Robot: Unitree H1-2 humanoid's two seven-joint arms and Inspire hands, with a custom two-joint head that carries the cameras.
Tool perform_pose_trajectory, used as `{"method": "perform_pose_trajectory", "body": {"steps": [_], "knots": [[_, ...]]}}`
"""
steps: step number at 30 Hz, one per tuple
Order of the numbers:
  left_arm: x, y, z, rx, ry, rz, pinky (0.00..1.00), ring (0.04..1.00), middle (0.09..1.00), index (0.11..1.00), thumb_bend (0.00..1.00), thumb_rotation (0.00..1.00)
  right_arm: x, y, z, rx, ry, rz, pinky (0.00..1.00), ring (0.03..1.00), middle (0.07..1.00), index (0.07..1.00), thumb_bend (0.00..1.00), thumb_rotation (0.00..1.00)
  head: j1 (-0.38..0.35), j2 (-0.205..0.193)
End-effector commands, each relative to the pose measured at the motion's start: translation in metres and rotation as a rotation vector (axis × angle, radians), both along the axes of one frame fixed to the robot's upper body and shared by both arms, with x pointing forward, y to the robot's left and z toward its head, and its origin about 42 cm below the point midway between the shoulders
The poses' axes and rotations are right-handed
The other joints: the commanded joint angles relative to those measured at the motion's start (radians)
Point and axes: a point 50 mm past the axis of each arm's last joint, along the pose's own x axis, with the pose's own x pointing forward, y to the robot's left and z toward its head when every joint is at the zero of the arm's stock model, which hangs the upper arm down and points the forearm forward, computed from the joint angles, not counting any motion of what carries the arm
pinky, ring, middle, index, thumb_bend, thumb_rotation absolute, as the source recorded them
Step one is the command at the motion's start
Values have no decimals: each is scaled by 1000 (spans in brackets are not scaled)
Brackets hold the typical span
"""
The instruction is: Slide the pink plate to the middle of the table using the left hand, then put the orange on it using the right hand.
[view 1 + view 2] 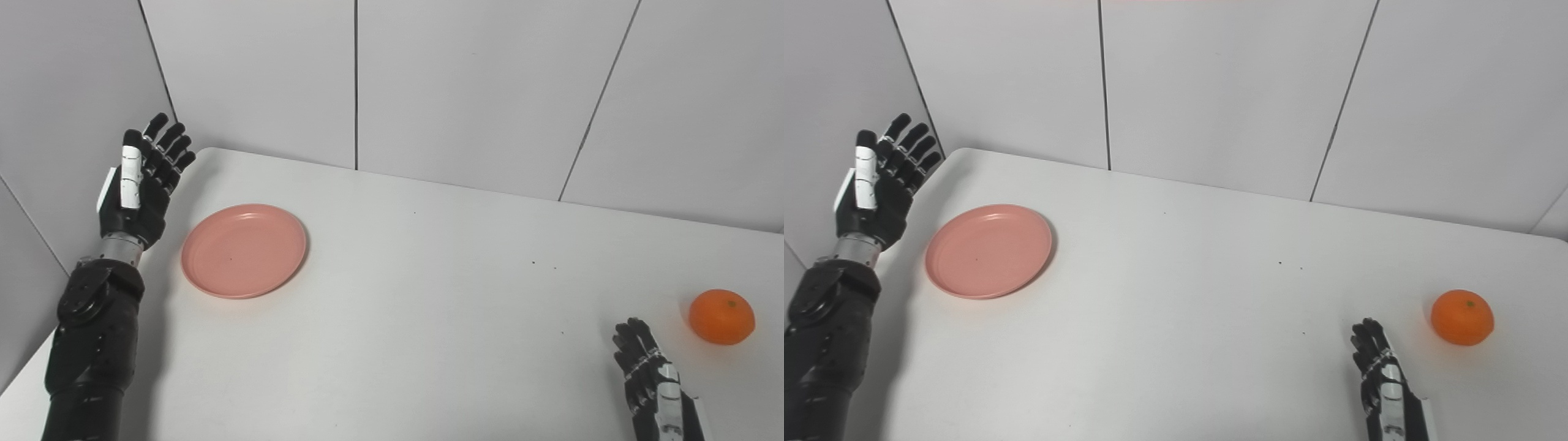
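White table (429, 318), rounded far-left corner, few dark specks mid-surface; pink plate (244, 250) flat on left part, upright, nothing in it; orange (721, 316) on right part near edge, well apart from plate

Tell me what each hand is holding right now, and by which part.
Nothing is held. The left hand is open, raised beside the pink plate without touching it. The right hand is open too, short of the orange.
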Motion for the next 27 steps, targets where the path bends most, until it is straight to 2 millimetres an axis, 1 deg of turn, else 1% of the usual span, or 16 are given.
{"method": "perform_pose_trajectory", "body": {"steps": [1, 3, 7, 9, 10, 11, 14, 19, 23, 25, 27], "knots": [[10, 10, 34, 81, -93, 9, 904, 918, 912, 911, 904, 833, -13, 12, -32, 41, 121, 16, 971, 932, 900, 892, 753, 974, 0, 1], [10, 11, 32, 84, -88, 21, 897, 915, 909, 906, 902, 835, -12, 12, -32, 40, 121, 16, 972, 933, 901, 893, 755, 973, -1, 0], [11, 16, 25, 73, -71, 32, 901, 910, 911, 893, 933, 803, -13, 12, -32, 40, 121, 18, 972, 931, 898, 893, 733, 982, 0, 1], [12, 19, 21, 69, -65, 41, 872, 891, 888, 867, 952, 778, -13, 12, -32, 41, 121, 19, 972, 929, 897, 892, 732, 984, 0, 1], [12, 20, 19, 67, -63, 44, 842, 877, 863, 853, 967, 756, -13, 12, -32, 42, 121, 19, 972, 928, 896, 892, 732, 983, 0, 1], [13, 22, 17, 63, -60, 45, 839, 876, 860, 851, 969, 754, -13, 12, -32, 41, 119, 19, 972, 928, 896, 892, 733, 983, 0, 1], [13, 25, 12, 68, -56, 46, 814, 856, 816, 832, 983, 733, -13, 12, -32, 36, 118, 19, 967, 925, 893, 889, 736, 986, -1, 3], [13, 31, 6, 85, -38, 63, 781, 828, 804, 826, 1000, 721, -13, 12, -32, 39, 123, 18, 975, 931, 895, 894, 743, 984, 0, 2], [15, 38, -3, 86, -8, 98, 747, 802, 796, 806, 1000, 734, -13, 13, -32, 43, 123, 17, 966, 924, 891, 892, 737, 980, -2, 2], [16, 44, -11, 74, 12, 108, 742, 792, 793, 795, 1000, 721, -13, 13, -33, 43, 123, 18, 969, 924, 889, 894, 740, 979, -3, 2], [16, 48, -19, 68, 31, 111, 711, 778, 779, 788, 1000, 713, -13, 13, -33, 44, 122, 19, 972, 925, 889, 897, 737, 983, -4, 2]]}}
